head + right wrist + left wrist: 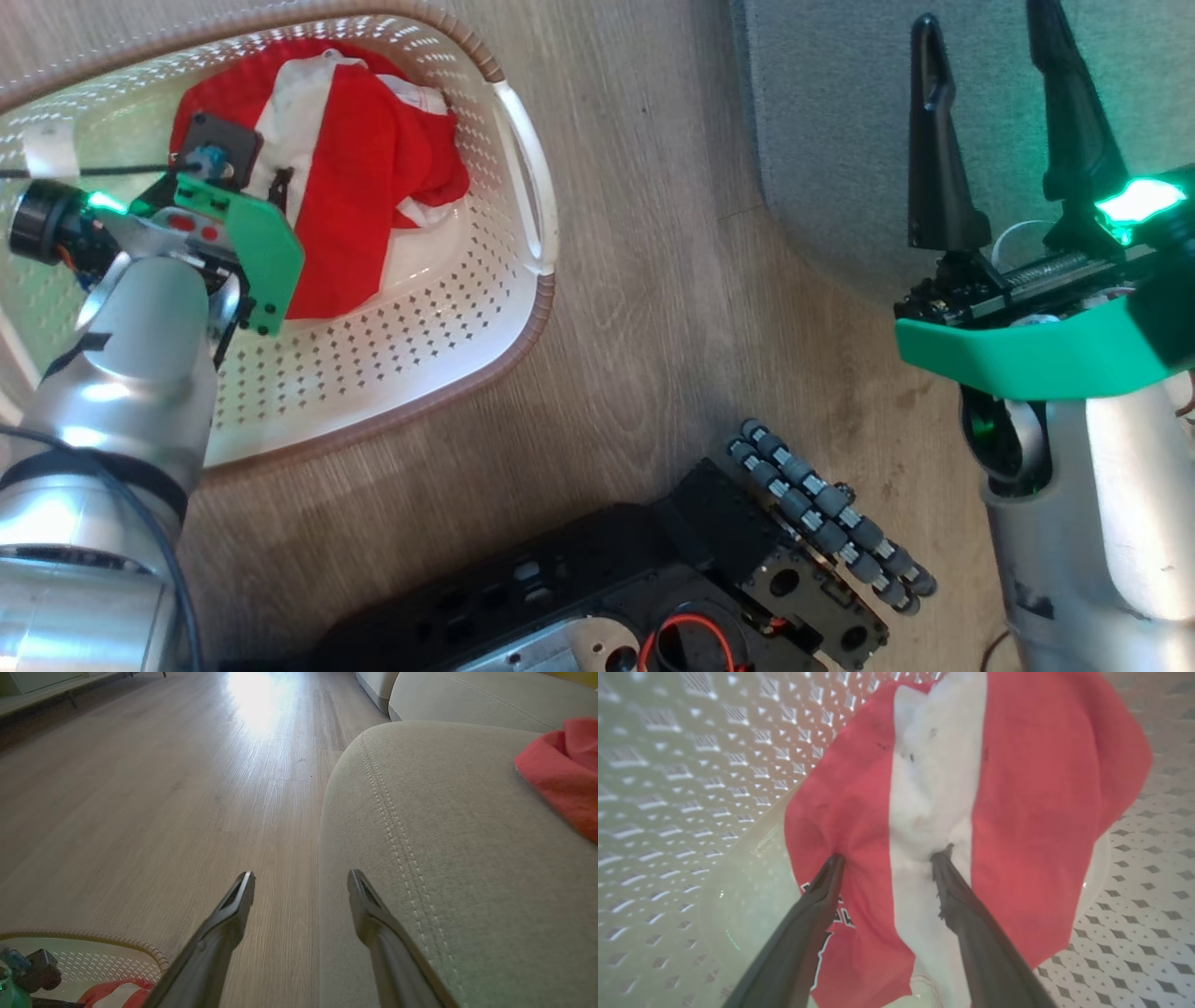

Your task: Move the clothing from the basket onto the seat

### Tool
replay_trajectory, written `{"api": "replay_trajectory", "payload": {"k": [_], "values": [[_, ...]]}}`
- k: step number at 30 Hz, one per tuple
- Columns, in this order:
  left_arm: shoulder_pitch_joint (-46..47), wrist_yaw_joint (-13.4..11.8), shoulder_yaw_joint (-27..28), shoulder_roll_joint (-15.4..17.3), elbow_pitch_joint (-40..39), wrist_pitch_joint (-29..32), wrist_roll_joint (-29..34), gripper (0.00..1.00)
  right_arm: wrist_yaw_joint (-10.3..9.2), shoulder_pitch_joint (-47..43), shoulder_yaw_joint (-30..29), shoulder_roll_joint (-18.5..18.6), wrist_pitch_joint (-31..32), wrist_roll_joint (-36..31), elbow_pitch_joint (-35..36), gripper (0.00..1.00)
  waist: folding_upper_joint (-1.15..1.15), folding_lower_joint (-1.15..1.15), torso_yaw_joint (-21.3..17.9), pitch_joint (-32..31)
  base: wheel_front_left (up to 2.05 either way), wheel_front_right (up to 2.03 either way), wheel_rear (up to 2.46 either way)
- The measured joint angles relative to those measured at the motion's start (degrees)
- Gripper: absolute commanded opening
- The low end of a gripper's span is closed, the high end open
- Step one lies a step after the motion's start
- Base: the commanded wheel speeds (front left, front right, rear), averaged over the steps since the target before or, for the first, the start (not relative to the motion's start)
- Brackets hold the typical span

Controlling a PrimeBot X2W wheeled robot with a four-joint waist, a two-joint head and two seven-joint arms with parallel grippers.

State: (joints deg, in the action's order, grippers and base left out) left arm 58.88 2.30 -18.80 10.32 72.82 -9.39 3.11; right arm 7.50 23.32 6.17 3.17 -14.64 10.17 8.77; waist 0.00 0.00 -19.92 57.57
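Basket point(439, 308) holds one red garment point(364, 177); second garment point(565, 770) lies on seat point(467, 849)
Left hand point(889, 856) splayed, tips on the first; right hand point(301, 876) splayed, empty

Bright glare on floor point(261, 704), soft blur.

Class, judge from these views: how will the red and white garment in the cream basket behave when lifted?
The red and white fabric garment lies crumpled in soft folds, so it probably flops and hangs down from a pinch. It looks thin, so likely light. Trailing edges may drag on the wall of the cream perforated basket.
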Motion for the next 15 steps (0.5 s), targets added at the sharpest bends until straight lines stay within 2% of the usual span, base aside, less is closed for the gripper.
{"api": "replay_trajectory", "payload": {"k": [15], "values": [[1.30, 1.02, -3.22, -0.24, 1.29, 9.67, 0.42, 1.00, 0.00, -0.64, 0.34, -0.01, 0.00, 1.59, 0.19, 1.00, 0.00, 0.00, -1.70, 0.89, 0.00, 0.00, 0.00]]}}
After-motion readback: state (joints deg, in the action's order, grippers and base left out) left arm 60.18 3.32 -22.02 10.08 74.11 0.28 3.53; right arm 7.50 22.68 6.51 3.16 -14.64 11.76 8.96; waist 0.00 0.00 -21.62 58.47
